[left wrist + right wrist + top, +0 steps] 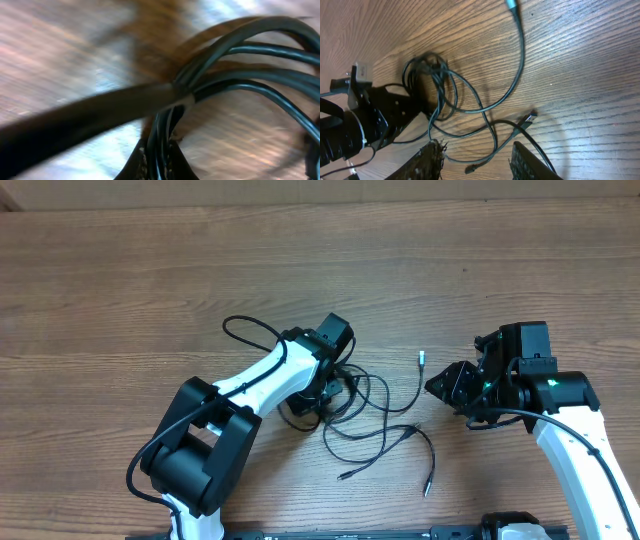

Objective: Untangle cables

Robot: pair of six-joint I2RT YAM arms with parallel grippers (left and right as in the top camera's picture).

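Note:
The cables (372, 412) are thin black cords in a loose tangle at the table's middle, with plug ends trailing right and front. One silvery plug (422, 359) lies apart to the right. My left gripper (325, 393) is down on the tangle's left side, shut on a bunch of cables (165, 150) that run between its fingers. My right gripper (437, 386) is open and empty, hovering to the right of the tangle; in its wrist view the loops (465, 105) and a plug (530, 118) lie between and beyond its fingers (477, 162).
The wooden table (120, 290) holds nothing else. The left arm's own thicker wire (245, 330) loops out at its back.

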